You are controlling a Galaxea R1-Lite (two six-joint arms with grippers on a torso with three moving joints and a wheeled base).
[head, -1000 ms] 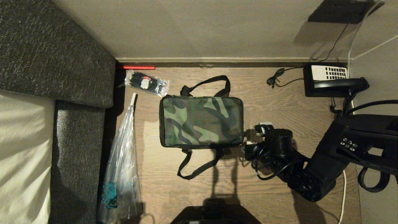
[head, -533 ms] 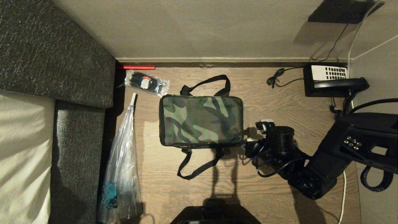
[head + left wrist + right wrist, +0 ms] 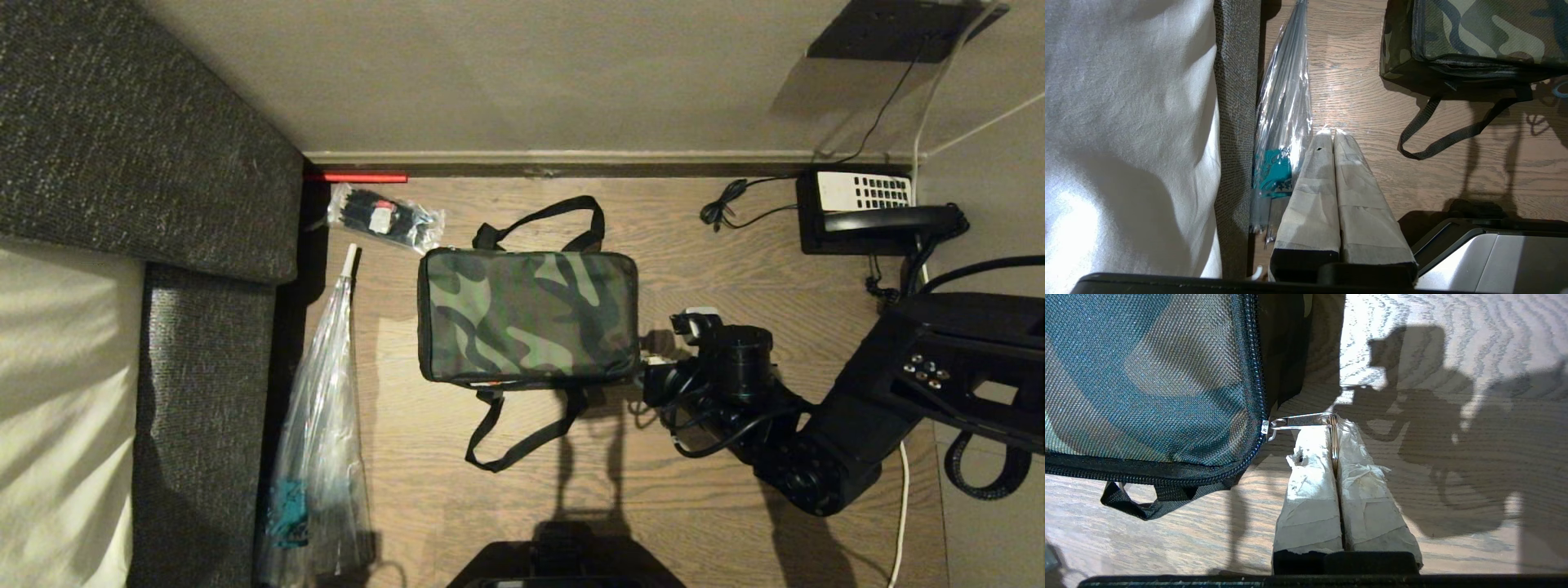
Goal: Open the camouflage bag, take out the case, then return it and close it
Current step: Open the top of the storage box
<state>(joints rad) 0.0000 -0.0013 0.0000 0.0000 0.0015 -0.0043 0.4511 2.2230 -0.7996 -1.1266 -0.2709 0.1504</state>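
Wood floor by the wall: your camouflage bag (image 3: 527,317) sits partly unzipped, right tool (image 3: 1334,430) pinched closed on the zipper ring (image 3: 1306,419) at its corner, arm shifted slightly since a second ago, zip open along the front edge; left tool (image 3: 1333,134) closed, parked.

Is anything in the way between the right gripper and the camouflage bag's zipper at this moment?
Nothing visible. The right gripper sits at the bag's near right corner, shut on the metal ring hooked to the zipper slider of the camouflage bag. Only bare wooden floor lies around it.
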